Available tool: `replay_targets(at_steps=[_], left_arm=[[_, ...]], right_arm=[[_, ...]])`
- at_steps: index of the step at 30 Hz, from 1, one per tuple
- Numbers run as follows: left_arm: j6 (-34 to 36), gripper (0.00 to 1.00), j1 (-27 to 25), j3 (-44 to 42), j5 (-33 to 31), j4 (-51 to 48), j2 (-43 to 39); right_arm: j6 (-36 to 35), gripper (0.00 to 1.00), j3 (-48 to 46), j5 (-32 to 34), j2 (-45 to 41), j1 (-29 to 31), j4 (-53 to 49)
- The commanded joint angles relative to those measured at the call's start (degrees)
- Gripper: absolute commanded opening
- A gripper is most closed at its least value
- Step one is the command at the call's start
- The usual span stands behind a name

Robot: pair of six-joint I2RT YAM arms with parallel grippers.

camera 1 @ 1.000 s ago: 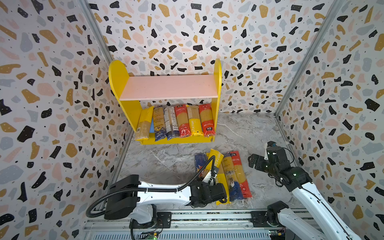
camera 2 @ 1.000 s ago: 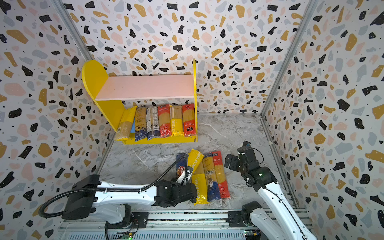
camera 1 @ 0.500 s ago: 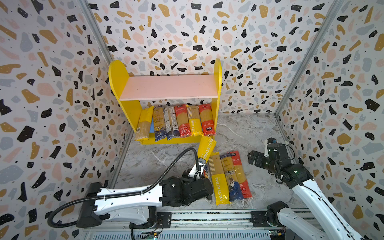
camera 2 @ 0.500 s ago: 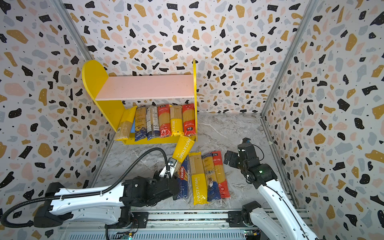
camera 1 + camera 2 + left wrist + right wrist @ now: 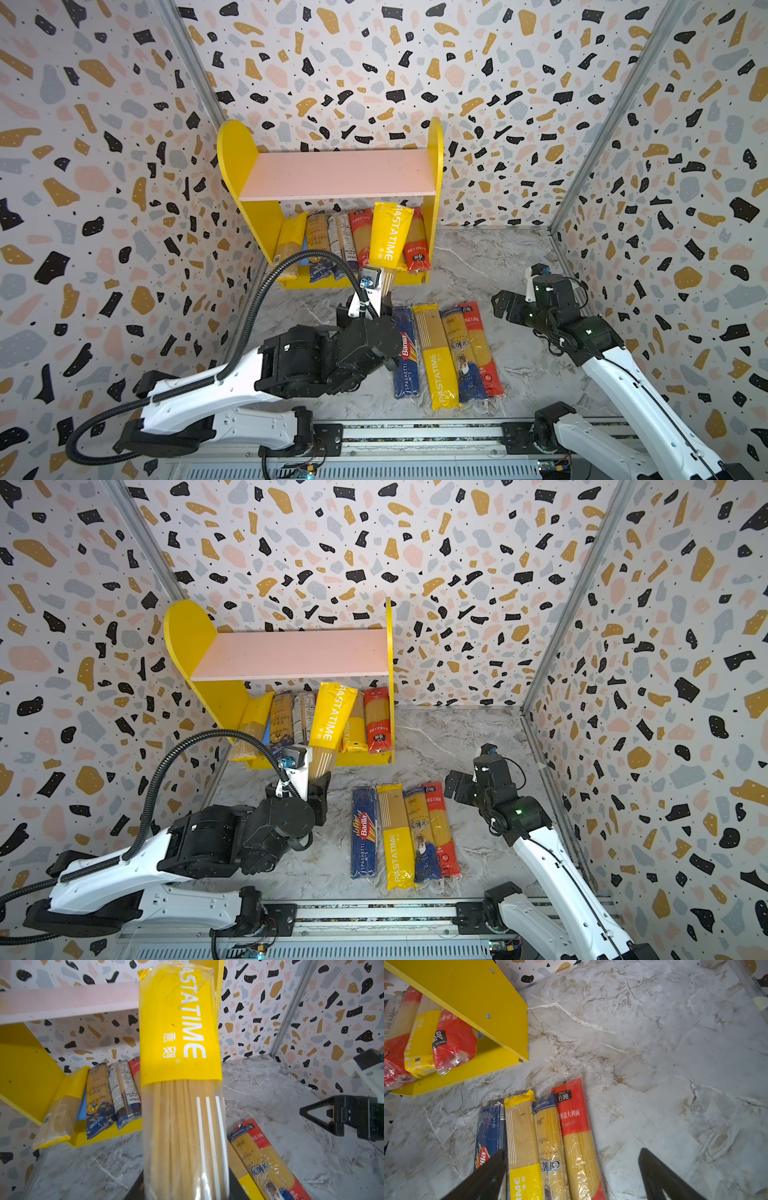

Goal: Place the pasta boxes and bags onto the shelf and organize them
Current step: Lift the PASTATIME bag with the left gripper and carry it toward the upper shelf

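**Yellow spaghetti pack held up in front of the shelf**

A lifted yellow pack (image 5: 390, 237), printed PASTATIME, is pinched at its clear noodle end by the left gripper (image 5: 382, 296), whose jaws are pressed against the pack's sides. The pack is held nearly upright and slightly tilted. Its yellow end is raised in front of the lower tier of the shelf (image 5: 245, 166), just under the front edge of the pink upper board (image 5: 340, 174). Whether the pack touches the shelf cannot be told. In the left wrist view the middle of the picture is filled by this pack (image 5: 180, 1043).

On the lower tier, a row of shelved packs (image 5: 328, 245) is seen leaning back side by side, in yellow, blue and red wrappers.

Four packs are laid flat and touching on the marble floor (image 5: 498, 257) between the two arms: a dark blue Barilla pack (image 5: 405, 353), a second yellow pack (image 5: 436, 361), a blue-ended pack (image 5: 459, 340) and a red pack (image 5: 478, 340).

The right gripper (image 5: 505, 305) is held above the floor near the red pack's far end. Its jaws are seen spread wide apart in the right wrist view.
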Motion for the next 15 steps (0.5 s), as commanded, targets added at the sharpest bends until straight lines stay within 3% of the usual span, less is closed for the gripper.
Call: replay_targets(at_steps=[1, 5, 10, 15], left_arm=[[7.5, 0.00, 0.6, 7.8, -9.3, 6.9, 2.4], [13.7, 0.00, 5.8, 15.5, -6.0, 10.4, 6.9], [18.9, 0.00, 14.6, 23.4, 3.1, 13.4, 13.6], [22.9, 0.00, 23.8, 36.8, 12.1, 13.3, 23.1]], right_arm=[[-1.5, 0.99, 3.3, -0.7, 0.3, -0.1, 1.3], [-2.0, 0.99, 4.6, -0.9, 1.2, -0.2, 1.7], [-2.4, 0.99, 5.7, -1.1, 1.8, -0.2, 1.9], [-2.7, 0.99, 7.2, -1.1, 2.3, -0.3, 1.5]])
